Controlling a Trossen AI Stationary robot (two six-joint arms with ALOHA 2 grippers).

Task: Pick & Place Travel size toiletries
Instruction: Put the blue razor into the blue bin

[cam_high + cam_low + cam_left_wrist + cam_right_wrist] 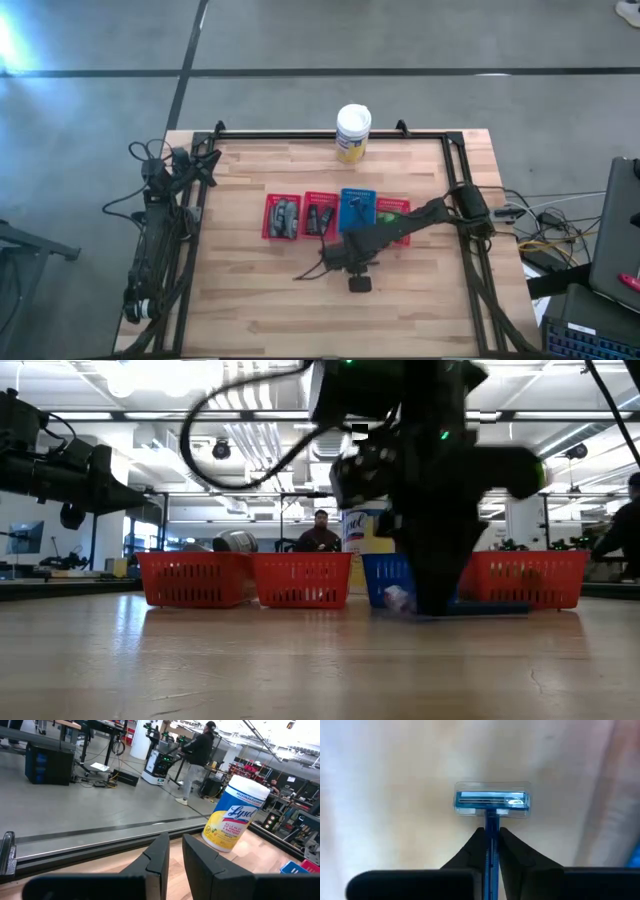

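Note:
My right gripper (491, 837) hangs over the table's middle (348, 262), just in front of the blue tray (356, 210). It is shut on a blue T-shaped razor (492, 801) with a clear cap on its head. Grey bottles (283, 215) lie in the left red tray, black tubes (320, 217) in the second. The right red tray (392, 210) holds green items. My left gripper (175, 855) is parked at the table's far left corner (205, 165), its fingers a narrow gap apart, holding nothing. My right gripper pinches the razor's thin blue handle (491, 826) between its two fingers, just behind the head. The fingers come from above, pointing down, and stand across the handle. The capped head (492, 801) sticks out sideways from the fingertips, parallel to the wooden table; whether it touches I cannot tell.
A white-lidded, yellow-labelled wipes jar (353, 132) stands at the far edge. The row of slotted trays (302, 578) crosses the table's middle. Bare wood lies near the front edge (330, 320). Black rails (470, 260) run along the table's sides. People (197, 750) move in the room beyond.

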